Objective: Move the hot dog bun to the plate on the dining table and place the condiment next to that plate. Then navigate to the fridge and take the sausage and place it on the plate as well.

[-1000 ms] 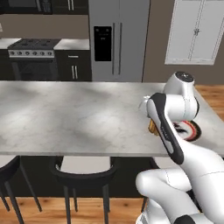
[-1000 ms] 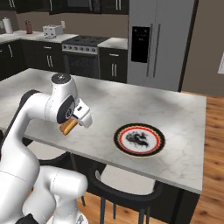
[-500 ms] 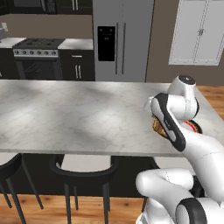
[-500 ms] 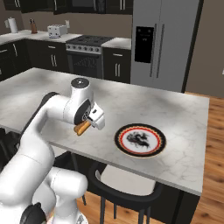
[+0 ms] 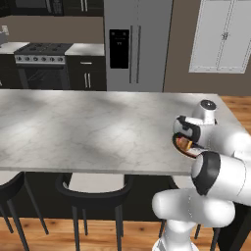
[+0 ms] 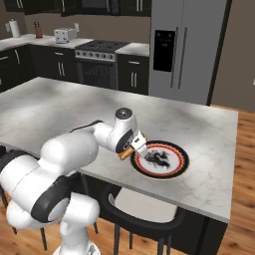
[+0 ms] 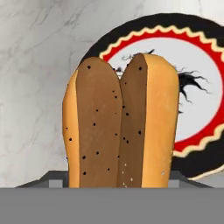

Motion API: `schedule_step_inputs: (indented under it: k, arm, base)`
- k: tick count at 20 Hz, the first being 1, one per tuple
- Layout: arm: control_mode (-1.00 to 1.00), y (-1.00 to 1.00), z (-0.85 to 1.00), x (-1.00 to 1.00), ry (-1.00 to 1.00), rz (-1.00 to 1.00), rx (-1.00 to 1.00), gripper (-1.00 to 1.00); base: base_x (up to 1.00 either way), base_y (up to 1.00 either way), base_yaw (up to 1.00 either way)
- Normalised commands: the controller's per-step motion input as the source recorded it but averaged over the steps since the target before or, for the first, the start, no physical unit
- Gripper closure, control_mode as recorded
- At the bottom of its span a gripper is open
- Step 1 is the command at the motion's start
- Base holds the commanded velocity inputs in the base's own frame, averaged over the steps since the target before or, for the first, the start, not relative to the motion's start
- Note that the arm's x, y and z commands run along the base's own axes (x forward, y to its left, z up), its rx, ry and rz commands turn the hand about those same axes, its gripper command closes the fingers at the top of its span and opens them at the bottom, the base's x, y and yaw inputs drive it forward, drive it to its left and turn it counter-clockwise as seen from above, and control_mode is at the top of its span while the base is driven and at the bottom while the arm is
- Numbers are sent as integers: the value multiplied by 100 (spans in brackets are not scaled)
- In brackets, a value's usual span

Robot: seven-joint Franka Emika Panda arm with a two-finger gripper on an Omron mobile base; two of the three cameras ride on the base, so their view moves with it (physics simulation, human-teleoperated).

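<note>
Marble dining table (image 6: 60, 107), patterned plate (image 6: 160, 160) bare, fingers (image 6: 130, 150) clamped on hot dog bun (image 7: 120, 124) over plate's edge

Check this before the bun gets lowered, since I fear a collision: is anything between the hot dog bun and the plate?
Nothing visible. The gripper holds the hot dog bun at the near edge of the plate, whose face is bare; only marble dining table surrounds it.

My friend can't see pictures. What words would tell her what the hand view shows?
A tan split hot dog bun stands close up in the middle, held in the end effector. Behind it on the white-grey marble table lies a round dark plate with a red and cream wavy rim, its white middle bare.
</note>
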Motion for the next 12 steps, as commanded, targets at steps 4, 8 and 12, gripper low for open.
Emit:
schedule_step_inputs:
  k: [4,8,12]
  arm:
    - [-100,-75,-39,76,0,-4,0,100]
    - [-100,-44,-15,52,1,0,6,100]
    - [-100,-29,-35,53,4,2,9,100]
  base:
    - [0,0,0]
    - [0,0,0]
    - [0,0,0]
